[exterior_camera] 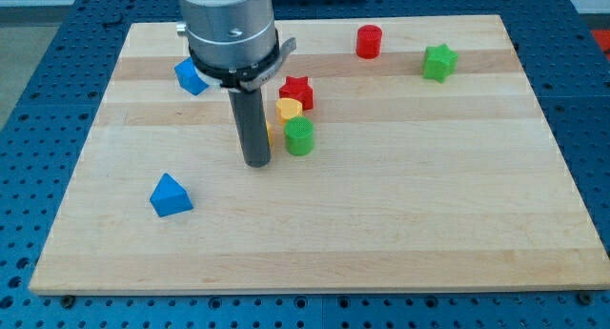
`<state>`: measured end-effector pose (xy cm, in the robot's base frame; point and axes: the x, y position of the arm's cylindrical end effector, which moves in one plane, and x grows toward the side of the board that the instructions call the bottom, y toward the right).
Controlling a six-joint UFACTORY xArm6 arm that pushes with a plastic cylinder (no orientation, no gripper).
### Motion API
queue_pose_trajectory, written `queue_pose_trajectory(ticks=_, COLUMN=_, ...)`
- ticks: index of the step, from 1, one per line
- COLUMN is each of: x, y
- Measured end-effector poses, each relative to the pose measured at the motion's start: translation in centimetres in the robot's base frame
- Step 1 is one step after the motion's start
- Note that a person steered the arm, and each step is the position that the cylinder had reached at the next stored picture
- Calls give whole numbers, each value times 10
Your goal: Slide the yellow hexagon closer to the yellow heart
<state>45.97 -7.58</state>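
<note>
Item: pale wooden plank counter (400, 224), rectangular, on a blue perforated base (29, 43).

Open room: the view's bottom strip and the lower right of the counter are bare; blocks gather near the top and the centre-left.

Arm: grey metal cylinder carrying a straight dark rod; its tip (257, 163) rests on the counter at centre-left. No jaws are fitted, so no open or closed state applies.

Task pieces:
- Yellow plastic hexagon (271, 132), mostly hidden behind the rod, only a sliver showing at the rod's right side; shape not confirmable.
- Yellow plastic heart (289, 108), just up and right of that sliver.

Others:
- Red plastic star (296, 90), touching the heart from above.
- Green ribbed plastic cylinder (299, 136), just right of the rod.
- Red plastic cylinder (369, 41), near the top edge.
- Green plastic star (439, 62), top right.
- Blue plastic block (190, 76), top left, angular.
- Blue plastic triangle (171, 195), lower left, well apart.
</note>
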Motion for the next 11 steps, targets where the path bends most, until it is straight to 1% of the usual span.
queue_pose_trajectory(ticks=1, x=-18, y=0)
queue_pose_trajectory(ticks=2, x=-17, y=-2)
queue_pose_trajectory(ticks=3, x=-5, y=-30)
queue_pose_trajectory(ticks=4, x=-29, y=-61)
queue_pose_trajectory(ticks=5, x=-43, y=-60)
queue_pose_trajectory(ticks=11, x=-44, y=-25)
